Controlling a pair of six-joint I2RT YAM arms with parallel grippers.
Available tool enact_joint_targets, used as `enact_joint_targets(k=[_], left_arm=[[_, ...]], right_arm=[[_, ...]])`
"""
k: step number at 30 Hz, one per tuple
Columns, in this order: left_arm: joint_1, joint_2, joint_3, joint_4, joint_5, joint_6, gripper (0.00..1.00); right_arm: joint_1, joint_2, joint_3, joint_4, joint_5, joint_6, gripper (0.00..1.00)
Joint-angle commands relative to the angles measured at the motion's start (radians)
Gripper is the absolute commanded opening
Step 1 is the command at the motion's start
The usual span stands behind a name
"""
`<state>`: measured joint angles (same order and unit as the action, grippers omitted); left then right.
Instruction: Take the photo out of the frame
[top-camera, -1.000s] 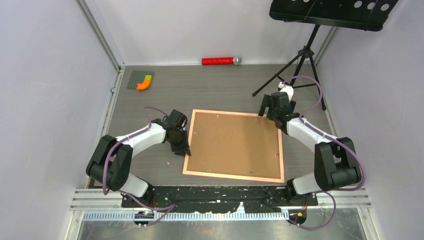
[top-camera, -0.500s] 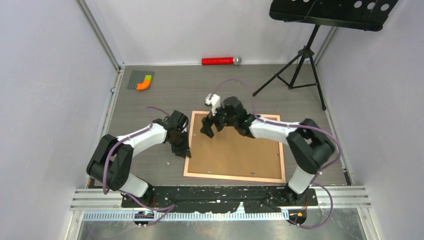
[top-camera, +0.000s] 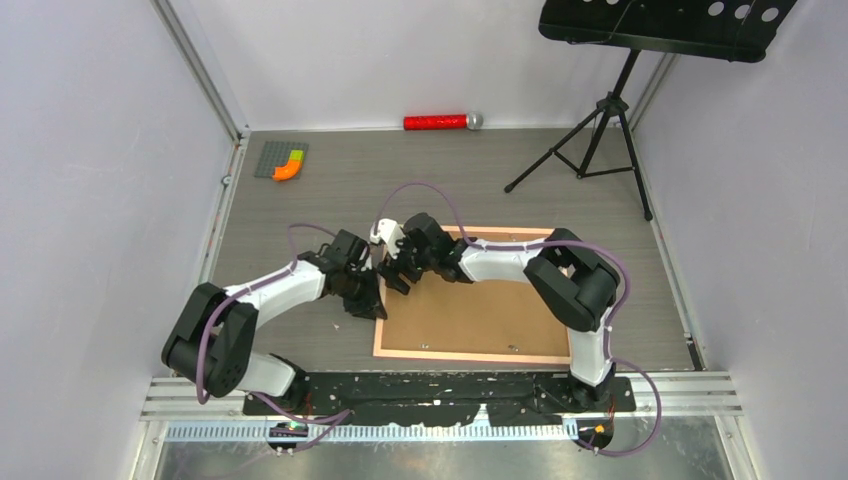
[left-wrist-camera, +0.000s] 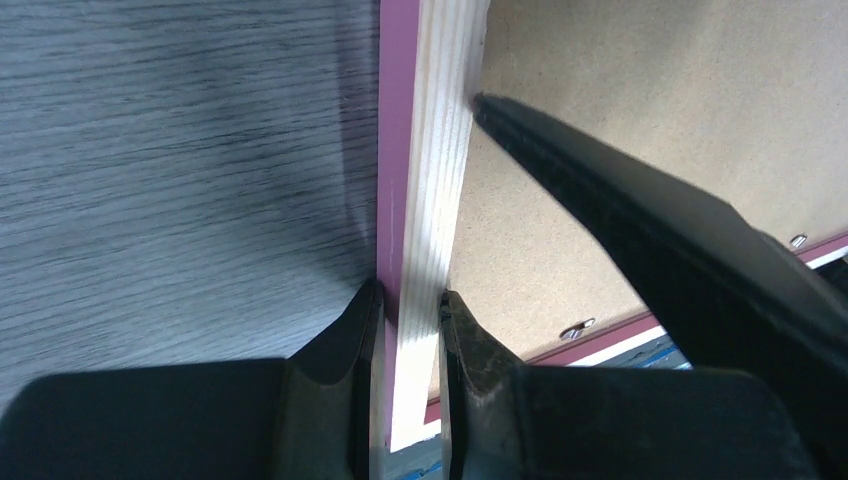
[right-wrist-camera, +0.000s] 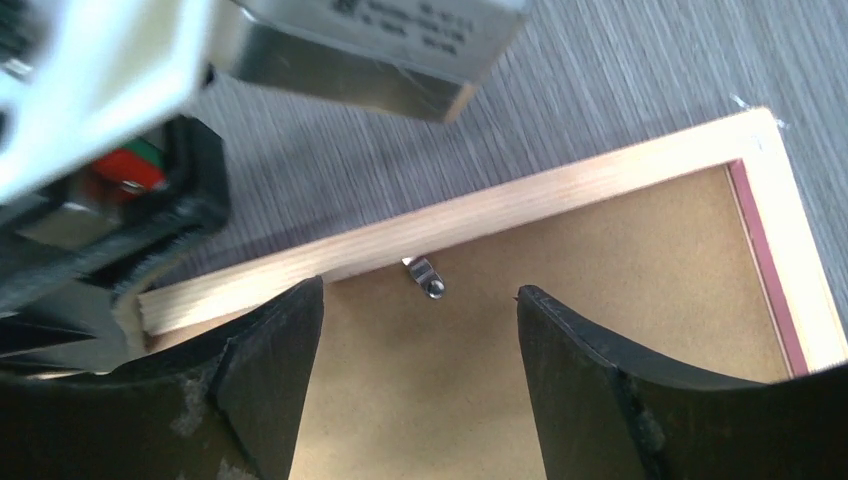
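Note:
The frame (top-camera: 470, 355) lies face down on the table, its pale pink-tan rim around the brown backing board (top-camera: 490, 310). The photo is hidden under the board. My left gripper (top-camera: 366, 302) is shut on the frame's left rim; the left wrist view shows its jaws (left-wrist-camera: 410, 320) pinching the pink and pale wood rim (left-wrist-camera: 430, 150). My right gripper (top-camera: 396, 276) is open, reaching across the board to the left edge beside the left gripper. In the right wrist view its jaws (right-wrist-camera: 420, 310) straddle a small metal retaining tab (right-wrist-camera: 425, 276) at the rim (right-wrist-camera: 520, 205).
A music stand's tripod (top-camera: 590, 150) stands at the back right, its tray (top-camera: 665, 25) overhead. A red cylinder with a silver end (top-camera: 440, 122) lies by the back wall. A grey baseplate with an orange and green piece (top-camera: 282, 160) sits at the back left.
My right arm has swung from the frame's far right corner across the board to its left edge. The frame has shifted slightly. My left gripper stays shut on the left rim.

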<state>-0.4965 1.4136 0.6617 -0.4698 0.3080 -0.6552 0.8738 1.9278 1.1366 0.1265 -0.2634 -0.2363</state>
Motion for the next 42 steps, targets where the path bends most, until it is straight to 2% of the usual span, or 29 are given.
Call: enact_joint_targets(k=[1, 8, 11, 15, 19, 21, 22, 24, 26, 28, 34, 38, 42], left_arm=[[-0.016, 0.036, -0.069, -0.078, -0.056, 0.014, 0.0], [-0.016, 0.05, -0.04, -0.104, -0.071, 0.033, 0.0], [-0.016, 0.047, -0.04, -0.102, -0.062, 0.036, 0.0], [-0.016, 0.054, -0.037, -0.098, -0.055, 0.037, 0.0], [-0.016, 0.065, -0.039, -0.091, -0.042, 0.036, 0.0], [-0.015, 0.064, -0.042, -0.093, -0.04, 0.035, 0.0], [-0.016, 0.062, -0.044, -0.093, -0.04, 0.033, 0.0], [-0.017, 0.057, -0.049, -0.09, -0.034, 0.031, 0.0], [-0.017, 0.055, -0.052, -0.089, -0.031, 0.029, 0.0], [-0.018, 0.053, -0.056, -0.09, -0.029, 0.023, 0.0], [-0.023, 0.051, -0.064, -0.092, -0.023, 0.008, 0.0], [-0.025, 0.042, -0.077, -0.089, -0.027, -0.008, 0.0], [-0.025, 0.036, -0.086, -0.092, -0.04, -0.018, 0.0]], right_arm=[[0.004, 0.005, 0.028, -0.015, 0.075, -0.042, 0.74], [0.004, 0.015, 0.021, -0.023, 0.078, -0.074, 0.69], [0.005, 0.036, 0.035, -0.009, 0.089, -0.054, 0.62], [0.012, 0.079, 0.062, 0.01, 0.084, -0.018, 0.61], [0.019, 0.099, 0.059, 0.057, 0.085, 0.024, 0.55], [0.024, 0.11, 0.062, 0.058, 0.135, 0.05, 0.46], [0.026, 0.113, 0.063, 0.057, 0.157, 0.073, 0.38], [0.025, 0.121, 0.056, 0.057, 0.226, 0.118, 0.27], [0.026, 0.125, 0.048, 0.059, 0.329, 0.188, 0.21], [0.026, 0.129, 0.047, 0.055, 0.423, 0.288, 0.18], [0.023, 0.127, 0.066, -0.044, 0.628, 0.5, 0.17], [0.012, 0.113, 0.058, -0.06, 0.651, 0.643, 0.17], [0.004, 0.094, 0.059, -0.065, 0.638, 0.682, 0.24]])
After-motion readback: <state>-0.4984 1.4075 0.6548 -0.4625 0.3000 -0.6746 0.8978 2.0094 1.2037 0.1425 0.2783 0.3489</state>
